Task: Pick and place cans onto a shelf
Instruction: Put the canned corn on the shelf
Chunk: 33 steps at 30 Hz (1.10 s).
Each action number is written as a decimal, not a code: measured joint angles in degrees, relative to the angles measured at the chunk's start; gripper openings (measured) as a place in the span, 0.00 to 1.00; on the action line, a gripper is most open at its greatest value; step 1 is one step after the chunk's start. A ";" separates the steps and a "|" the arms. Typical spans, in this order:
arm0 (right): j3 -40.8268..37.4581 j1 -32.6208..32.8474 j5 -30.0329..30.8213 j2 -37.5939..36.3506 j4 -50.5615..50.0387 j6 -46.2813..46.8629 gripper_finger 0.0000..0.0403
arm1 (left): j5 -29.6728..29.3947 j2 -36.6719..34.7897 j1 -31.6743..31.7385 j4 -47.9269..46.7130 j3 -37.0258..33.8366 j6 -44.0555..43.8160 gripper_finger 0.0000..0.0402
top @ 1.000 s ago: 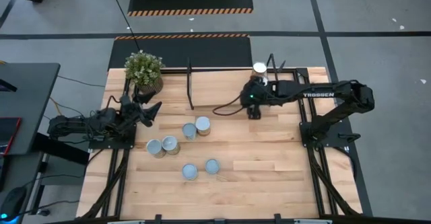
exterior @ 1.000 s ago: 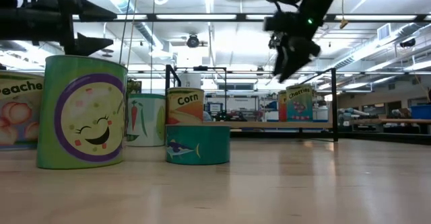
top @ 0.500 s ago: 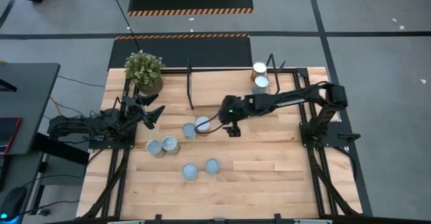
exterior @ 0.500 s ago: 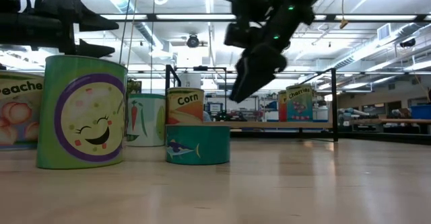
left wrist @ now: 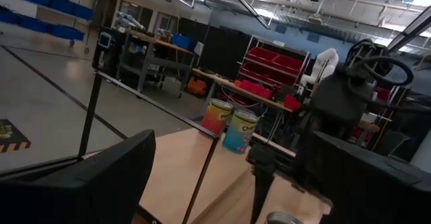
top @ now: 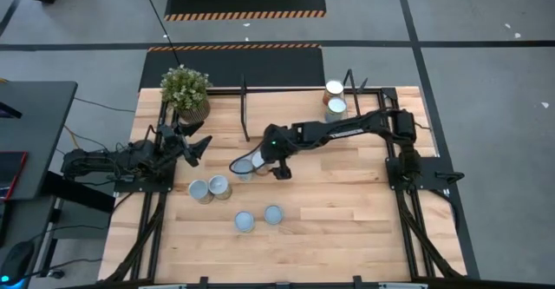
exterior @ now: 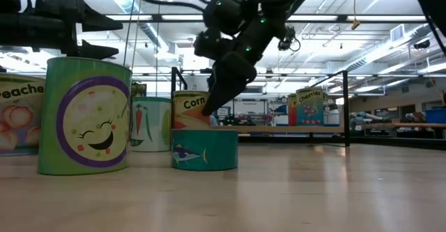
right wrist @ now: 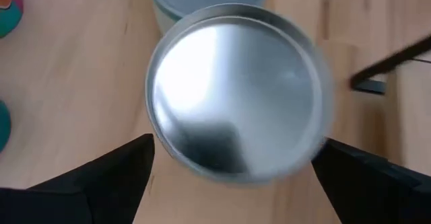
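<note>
My right gripper is open, pointing down right above a can with a silvery top. Its fingers stand on either side of the can without touching it. In the low view this is the "Corn" can, behind a teal can. Several more cans stand on their bases on the table. Two cans stand on the shelf at the far right. My left gripper waits open at the table's left, above the table.
A potted green plant stands at the far left corner. The shelf's black posts rise behind the can group. Bare tabletop lies along the near edge and at the near right.
My right gripper has left the shelf, swung toward the table's left edge and come down over the "Corn" can. Two cans stay standing on the shelf. My left arm has sunk slightly.
</note>
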 joint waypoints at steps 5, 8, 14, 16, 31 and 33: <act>1.45 -0.05 -2.84 1.37 1.49 -0.95 0.99 | -0.07 0.00 0.02 0.13 0.00 0.00 0.99; 1.53 0.08 -3.12 1.28 3.82 -1.06 0.98 | -0.07 0.00 0.02 0.39 0.00 0.02 0.99; 1.53 0.06 -2.84 1.28 5.37 -1.04 0.88 | -0.07 0.00 0.01 0.49 0.00 0.02 0.99; 1.53 0.07 -2.20 1.28 5.38 -0.83 0.84 | -0.06 0.00 0.02 0.48 0.00 0.02 0.99; 1.38 -2.67 2.84 -11.00 -13.48 -1.08 0.82 | 0.02 0.00 0.01 0.48 0.00 0.01 0.99; 0.06 -3.45 3.25 -14.21 -13.28 -1.37 0.81 | 0.02 0.00 0.00 0.49 0.00 0.03 0.99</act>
